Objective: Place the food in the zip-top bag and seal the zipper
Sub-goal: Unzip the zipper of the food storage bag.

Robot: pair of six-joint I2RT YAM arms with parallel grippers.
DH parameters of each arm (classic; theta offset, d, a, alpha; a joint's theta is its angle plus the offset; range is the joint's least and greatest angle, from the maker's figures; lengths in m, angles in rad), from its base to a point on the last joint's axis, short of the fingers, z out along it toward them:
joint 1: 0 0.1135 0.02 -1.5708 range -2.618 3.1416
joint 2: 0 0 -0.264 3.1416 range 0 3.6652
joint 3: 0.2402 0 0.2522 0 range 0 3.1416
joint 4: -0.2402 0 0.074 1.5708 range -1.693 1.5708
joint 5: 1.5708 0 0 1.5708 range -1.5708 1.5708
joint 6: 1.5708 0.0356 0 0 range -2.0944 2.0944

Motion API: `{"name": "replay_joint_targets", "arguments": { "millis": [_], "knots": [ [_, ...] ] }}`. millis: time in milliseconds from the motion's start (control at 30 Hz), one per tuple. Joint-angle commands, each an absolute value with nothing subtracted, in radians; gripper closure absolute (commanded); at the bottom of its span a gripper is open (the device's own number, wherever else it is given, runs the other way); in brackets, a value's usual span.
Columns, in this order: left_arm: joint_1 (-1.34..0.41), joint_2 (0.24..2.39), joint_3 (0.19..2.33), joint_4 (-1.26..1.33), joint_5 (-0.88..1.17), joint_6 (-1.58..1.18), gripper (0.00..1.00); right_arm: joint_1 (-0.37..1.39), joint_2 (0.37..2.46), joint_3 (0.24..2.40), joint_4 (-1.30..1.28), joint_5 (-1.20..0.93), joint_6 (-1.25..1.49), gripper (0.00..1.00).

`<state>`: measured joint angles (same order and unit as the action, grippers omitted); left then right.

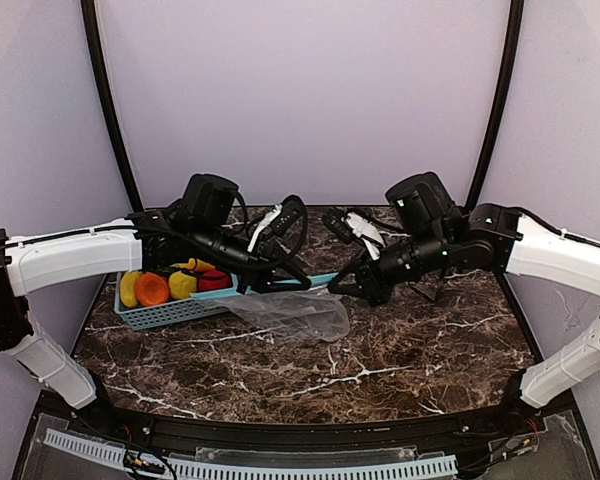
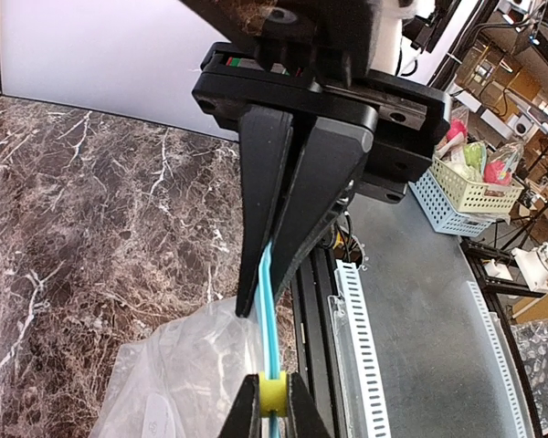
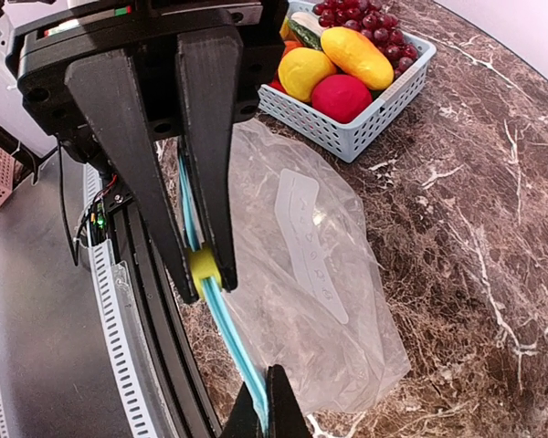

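The clear zip-top bag [image 1: 302,314] hangs between my two grippers over the marble table, and I see no food inside it. Its teal zipper [image 1: 292,287] runs along the top edge. My left gripper [image 1: 254,281] is shut on the zipper strip [image 2: 268,301]. My right gripper [image 1: 352,286] is shut on the yellow slider [image 3: 204,267], which also shows in the left wrist view [image 2: 272,392]. The food lies in a teal basket [image 1: 170,312]: yellow [image 3: 303,71], red [image 3: 340,96] and orange [image 1: 152,289] pieces and grapes [image 3: 356,16].
The basket stands at the left, just behind and beside the bag. Cables lie at the table's front edge. The black front edge and a white slotted rail [image 1: 250,466] run along the near side.
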<state>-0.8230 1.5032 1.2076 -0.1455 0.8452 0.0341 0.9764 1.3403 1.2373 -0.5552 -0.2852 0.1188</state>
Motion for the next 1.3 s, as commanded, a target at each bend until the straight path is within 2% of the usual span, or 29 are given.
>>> {"name": "replay_joint_targets", "arguments": {
  "millis": [0,800,1267],
  "knots": [
    [-0.815,1.452,1.211,-0.241,0.842,0.058,0.99,0.937,1.299,1.235,-0.646,-0.165,0.142,1.00],
    [-0.813,1.445,1.210,-0.251,0.825,0.072,0.99,0.844,1.269,1.269,-0.745,-0.024,0.182,1.00],
    [-0.811,1.447,1.210,-0.252,0.822,0.074,0.99,0.718,1.247,1.256,-0.761,0.046,0.225,1.00]
  ]
}}
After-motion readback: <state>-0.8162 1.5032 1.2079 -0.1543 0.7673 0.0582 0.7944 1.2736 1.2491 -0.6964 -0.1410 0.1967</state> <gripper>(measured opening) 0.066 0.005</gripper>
